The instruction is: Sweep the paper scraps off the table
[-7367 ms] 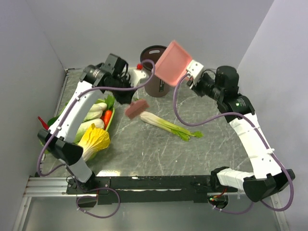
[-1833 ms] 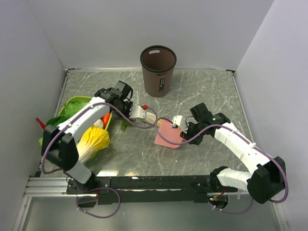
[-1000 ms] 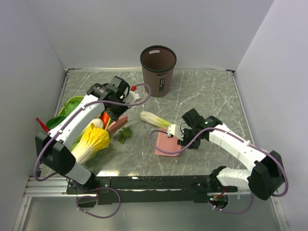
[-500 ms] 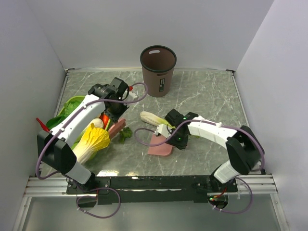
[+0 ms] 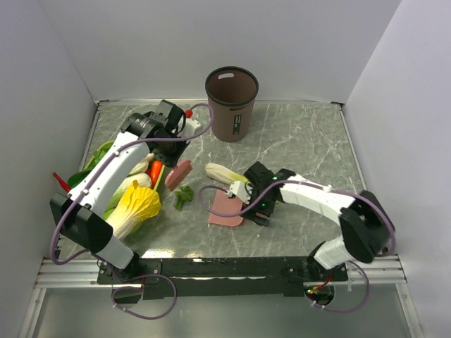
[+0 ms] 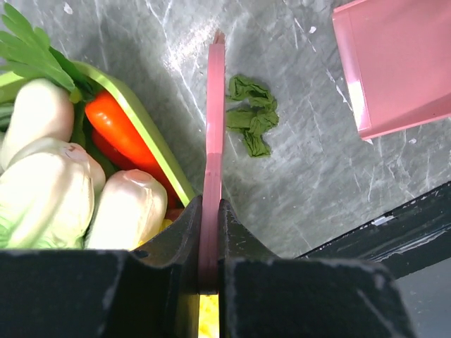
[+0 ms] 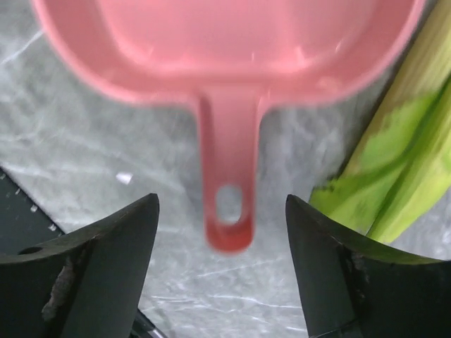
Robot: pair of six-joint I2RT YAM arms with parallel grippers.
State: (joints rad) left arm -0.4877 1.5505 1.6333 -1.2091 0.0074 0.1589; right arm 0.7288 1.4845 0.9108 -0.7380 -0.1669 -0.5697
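"So where are the paper scraps (image 6: 250,116) right now?"

"Bunched in one small green clump on the table (image 5: 296,141); they lie just beside the flat pink brush (image 6: 212,127), on its dustpan side, and clearly apart from the mouth of the dustpan (image 6: 394,63); I see no others."

"And the two pincers?"

"Left gripper (image 6: 209,211) is clamped tight on the brush, which stands on edge; right gripper (image 7: 220,211) gapes wide, one finger on each side of the dustpan handle (image 7: 229,162), touching neither side, so it has hold of nothing."

"How would you do the sweep well, then?"

"First I would close the right one on that handle and press the front lip flat to the table; a loose pan probably skids when the clump reaches it; then set the brush's lower edge down on the side of the clump away from the pan, and push in one slow straight stroke towards the mouth."

"Any traps?"

"The green vegetable tray (image 6: 151,134) sits right beside the brush, so the start needs care; the leek (image 7: 394,162) lies next to the pan, so keep the stroke narrow; light scraps may slip under a raised edge."
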